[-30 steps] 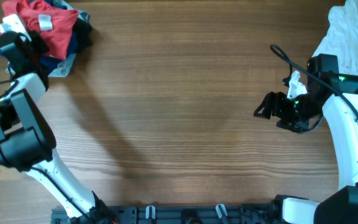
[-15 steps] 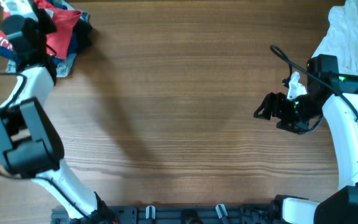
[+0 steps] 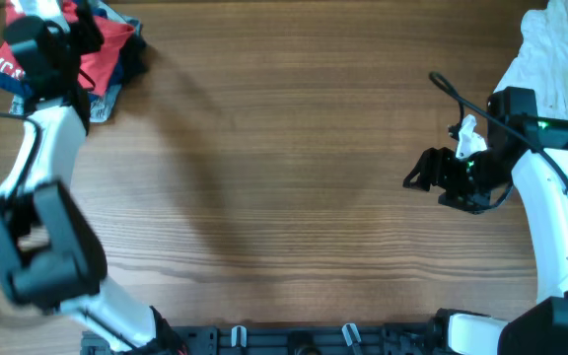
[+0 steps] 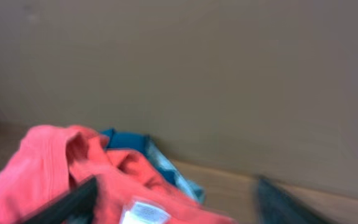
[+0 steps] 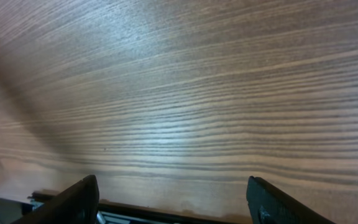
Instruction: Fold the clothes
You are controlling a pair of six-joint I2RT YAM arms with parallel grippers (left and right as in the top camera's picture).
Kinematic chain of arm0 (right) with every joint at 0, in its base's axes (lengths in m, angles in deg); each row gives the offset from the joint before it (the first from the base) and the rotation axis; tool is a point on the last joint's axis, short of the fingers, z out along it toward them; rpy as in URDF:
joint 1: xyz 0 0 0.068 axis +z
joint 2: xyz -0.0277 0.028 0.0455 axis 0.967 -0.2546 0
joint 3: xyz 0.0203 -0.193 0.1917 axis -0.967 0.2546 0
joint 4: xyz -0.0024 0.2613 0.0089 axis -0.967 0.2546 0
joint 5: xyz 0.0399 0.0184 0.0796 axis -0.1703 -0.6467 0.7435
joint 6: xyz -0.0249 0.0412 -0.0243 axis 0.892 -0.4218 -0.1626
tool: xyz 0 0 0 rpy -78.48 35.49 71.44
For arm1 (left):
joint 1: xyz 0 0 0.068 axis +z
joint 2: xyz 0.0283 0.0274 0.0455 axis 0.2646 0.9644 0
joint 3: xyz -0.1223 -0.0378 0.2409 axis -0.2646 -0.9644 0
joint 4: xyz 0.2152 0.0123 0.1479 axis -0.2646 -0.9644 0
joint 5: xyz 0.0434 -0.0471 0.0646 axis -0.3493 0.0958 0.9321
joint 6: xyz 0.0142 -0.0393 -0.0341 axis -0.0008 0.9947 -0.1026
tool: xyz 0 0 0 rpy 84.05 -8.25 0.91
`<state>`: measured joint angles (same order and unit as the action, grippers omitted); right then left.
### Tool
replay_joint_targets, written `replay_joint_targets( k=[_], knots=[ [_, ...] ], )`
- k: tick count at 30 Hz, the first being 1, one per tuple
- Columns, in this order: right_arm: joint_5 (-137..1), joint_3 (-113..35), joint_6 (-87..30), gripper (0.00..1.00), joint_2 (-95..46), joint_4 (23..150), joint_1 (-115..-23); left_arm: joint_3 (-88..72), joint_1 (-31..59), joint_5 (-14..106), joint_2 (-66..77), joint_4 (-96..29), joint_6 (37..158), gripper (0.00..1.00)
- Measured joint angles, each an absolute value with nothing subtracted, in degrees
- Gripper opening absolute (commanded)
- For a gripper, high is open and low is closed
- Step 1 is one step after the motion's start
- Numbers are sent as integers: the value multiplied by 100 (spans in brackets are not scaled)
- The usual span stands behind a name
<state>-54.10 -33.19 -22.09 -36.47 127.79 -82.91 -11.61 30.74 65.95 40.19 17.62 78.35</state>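
Observation:
The clothes lie in two places. A crumpled heap at the far left corner holds the red T-shirt (image 3: 106, 44), with blue cloth (image 3: 131, 59) under it. A long white garment (image 3: 550, 49) sprawls at the far right. My left gripper (image 3: 79, 22) hovers over the heap. In the left wrist view this gripper (image 4: 179, 205) is open, its blurred fingers (image 4: 73, 202) wide apart either side of the red T-shirt (image 4: 48, 168) and its white neck label (image 4: 145, 213); blue cloth (image 4: 126, 140) shows behind. My right gripper (image 3: 420, 173) stands open above bare wood, also open (image 5: 173, 199) in its wrist view.
The wooden table (image 3: 284, 148) stretches between the two arms. A black rail with brackets (image 3: 294, 340) runs along the near edge. A plain wall (image 4: 229, 74) rises just behind the heap. A black cable (image 3: 452, 89) loops off the right arm.
My left arm has swung toward the far edge over the heap, and its jaws have gone from shut to open. The red T-shirt is more spread out. The right arm has not moved.

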Motion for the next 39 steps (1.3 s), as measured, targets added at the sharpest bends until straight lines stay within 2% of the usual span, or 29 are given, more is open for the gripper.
replay_joint_targets(
  k=[4,8,11,16,20,26,27,29,31,39],
  knots=[
    [-5413,-3312,-2270,77,-3033,12809,-8291,-1100,2910,5769,2220,-531,7842,100],
    [-5406,-3330,-2307,80,-1831,12986,-8291,-1113,2761,4838,671,-2767,7842,100],
    [-5393,-3358,-2324,84,-734,13255,-8291,-1113,2613,4549,-232,-4244,7842,100],
    [-5386,-3367,-2327,88,696,13651,-8291,-1126,2169,4403,-1021,-6008,7844,100],
    [-5321,-3367,-2305,87,1198,13985,-8291,-1153,1942,4362,-1508,-6603,7842,100],
    [-4864,-3365,-2171,86,1835,14372,-8291,-1432,1802,4209,-3246,-7230,7842,100],
    [-4798,-3365,-2169,87,1913,14363,-8291,-1487,1802,4209,-3502,-7302,7846,100],
    [-4654,-3367,-2185,100,2162,14313,-8291,-1618,1802,4209,-4107,-7427,7911,100],
    [-4597,-3367,-2346,100,2392,14195,-8291,-1671,1802,4206,-4697,-7457,7997,100],
    [-4912,-3367,-2886,100,2396,14151,-8291,-1695,1802,4191,-5126,-7630,8040,100]
  ],
)
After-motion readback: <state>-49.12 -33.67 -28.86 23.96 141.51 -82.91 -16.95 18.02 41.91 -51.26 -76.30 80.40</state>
